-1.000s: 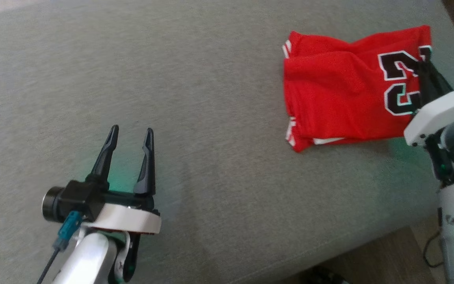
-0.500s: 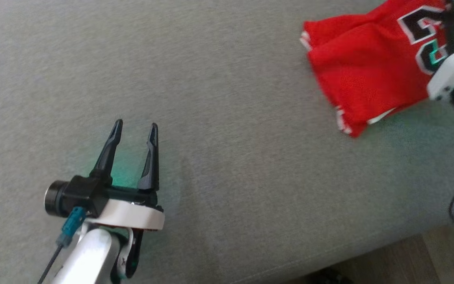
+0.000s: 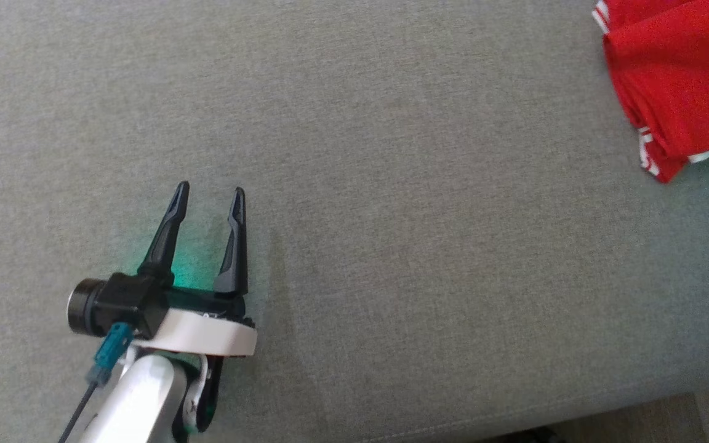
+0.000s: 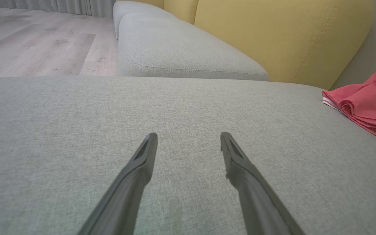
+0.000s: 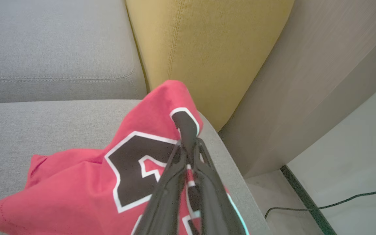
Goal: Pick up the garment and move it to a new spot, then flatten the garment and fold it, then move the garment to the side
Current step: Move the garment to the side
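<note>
Seemingly the last step: getting the folded red jersey (image 3: 680, 80) off to the side.
It lies at the right end of the grey sofa cushion (image 3: 391, 246), near the edge, with the right gripper (image 5: 188, 145) pinched onto its numbered panel. The left gripper (image 3: 210, 192) hovers spread and empty, well apart. Next, I'd guess: let go cleanly, without dragging it over.
</note>
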Tool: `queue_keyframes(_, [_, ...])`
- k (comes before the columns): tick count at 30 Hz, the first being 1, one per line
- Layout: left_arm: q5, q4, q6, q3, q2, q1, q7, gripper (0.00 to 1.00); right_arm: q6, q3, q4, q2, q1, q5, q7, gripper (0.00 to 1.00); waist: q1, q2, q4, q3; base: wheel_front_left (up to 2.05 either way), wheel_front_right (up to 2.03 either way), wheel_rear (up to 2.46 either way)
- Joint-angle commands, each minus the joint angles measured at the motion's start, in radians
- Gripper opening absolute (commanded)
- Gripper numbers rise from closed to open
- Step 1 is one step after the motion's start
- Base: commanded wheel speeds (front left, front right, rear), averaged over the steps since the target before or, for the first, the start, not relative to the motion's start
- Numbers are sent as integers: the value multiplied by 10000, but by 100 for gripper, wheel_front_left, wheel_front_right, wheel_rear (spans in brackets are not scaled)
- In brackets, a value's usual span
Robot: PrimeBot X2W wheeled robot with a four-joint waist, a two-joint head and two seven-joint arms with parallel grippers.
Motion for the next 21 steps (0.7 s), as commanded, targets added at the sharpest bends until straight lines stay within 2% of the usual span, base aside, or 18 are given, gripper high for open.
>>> queue_keyframes(1, [9, -305, 41, 286, 92, -249, -122, 100, -7, -205, -223, -404, -142, -300, -488, 75, -1, 0, 142, 10, 0, 0, 0])
queue_keyframes(2, [-1, -268, 32, 267, 77, -251, -139, 100, -7, -268, -173, -377, -113, -372, -652, 100, -1, 0, 173, -13, 0, 0, 0])
queue_keyframes(8, [-58, -103, 36, 230, 17, -241, -222, 100, -7, -450, -146, -1, -34, -695, -1281, 100, -1, 0, 287, -211, 0, 0, 0])
queue_keyframes(11, [-123, 15, 20, 208, -33, -243, -295, 100, -7, -53, -293, 357, 32, -669, -1478, 100, -1, 0, 399, -529, 0, 0, 0])
queue_keyframes(16, [-234, 198, 13, 211, -121, -164, -425, 100, -7, 340, -568, 603, 205, -477, -1564, 100, -1, 0, 590, -1033, 0, 0, 0])
queue_keyframes(21, [-478, 489, 28, 341, -226, 89, -655, 100, -7, 441, -1217, 1199, 769, -470, -1576, 100, -1, 0, 954, -2019, 0, 0, 0])
